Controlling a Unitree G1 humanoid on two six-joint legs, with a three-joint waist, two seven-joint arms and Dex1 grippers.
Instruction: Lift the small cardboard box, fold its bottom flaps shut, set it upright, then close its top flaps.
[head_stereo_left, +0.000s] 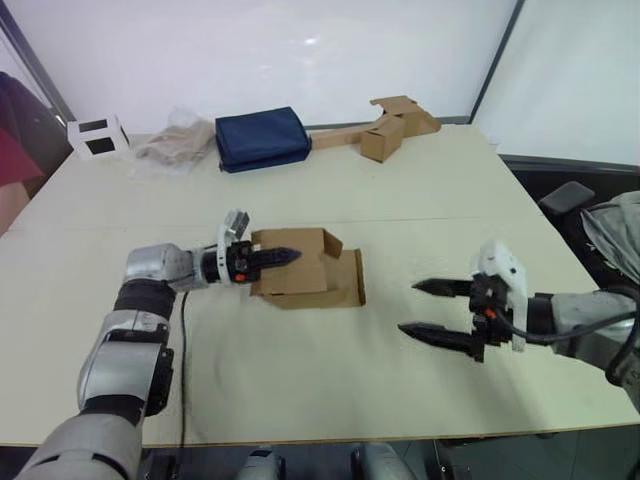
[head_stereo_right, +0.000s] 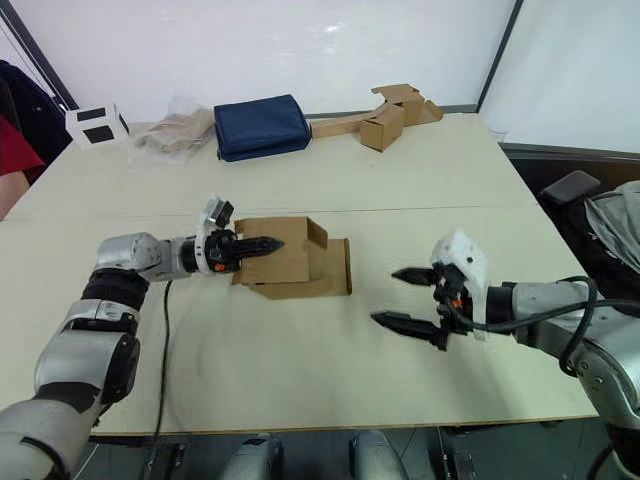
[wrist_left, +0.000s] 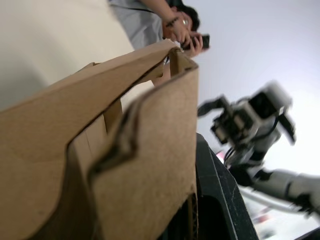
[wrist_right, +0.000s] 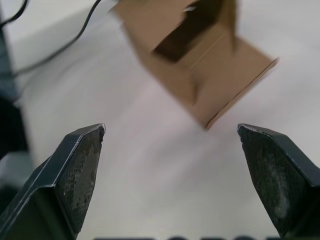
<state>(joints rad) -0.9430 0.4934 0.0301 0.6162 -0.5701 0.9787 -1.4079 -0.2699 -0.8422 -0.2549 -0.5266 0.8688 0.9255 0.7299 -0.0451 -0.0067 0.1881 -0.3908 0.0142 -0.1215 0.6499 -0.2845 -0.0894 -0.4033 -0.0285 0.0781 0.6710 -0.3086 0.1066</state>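
Pale beige counter (head_stereo_left: 420, 190), matte and smooth, against a white wall with grey window frames. Small cardboard box (head_stereo_left: 300, 268) sits near counter centre, plain brown corrugated, rectangular, lying with its open end toward the right arm; flaps splayed, one flat on the counter on the far-right side, one notched flap sticking up at the top corner. Left tool (head_stereo_left: 278, 257) is at the box's left side, one black finger laid across the top panel, clamped on the box wall; left wrist view shows the corrugated edge pressed right against a black finger (wrist_left: 217, 200). Right tool (head_stereo_left: 432, 308) hovers over the counter well apart from the box on the right, two tapered black fingers spread wide, nothing between them; its white housing is behind.

Back edge of counter: white cube with black squares (head_stereo_left: 98, 137) far left, crumpled clear plastic bag (head_stereo_left: 175, 143) with tan contents beside it, navy fabric pouch (head_stereo_left: 262, 138), soft and boxy, then smaller brown cardboard cube joined to a long cardboard strip (head_stereo_left: 380, 130). Black cable (head_stereo_left: 183, 340) runs along the left arm. A person's hand (wrist_left: 187, 40) holding a dark phone shows in the left wrist view.
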